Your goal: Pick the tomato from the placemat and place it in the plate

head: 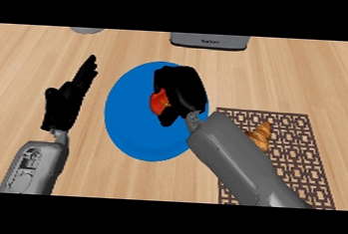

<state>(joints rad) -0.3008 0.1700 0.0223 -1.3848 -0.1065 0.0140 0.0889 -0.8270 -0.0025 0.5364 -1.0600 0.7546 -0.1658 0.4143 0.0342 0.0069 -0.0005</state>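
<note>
Right hand point(180, 89) curls round tomato point(159, 101) above blue plate point(129, 116)

we find only one marking: small dark lettering on the front of the grey appliance point(210, 41) at the counter's far edge. we cannot read its letters. we see no other text, number or sign anywhere.

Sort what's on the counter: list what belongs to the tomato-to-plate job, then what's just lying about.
Job: tomato, held in the right hand over the blue plate; patterned placemat.

Lying about: croissant on the placemat, grey appliance, grey object at the far edge.
</note>
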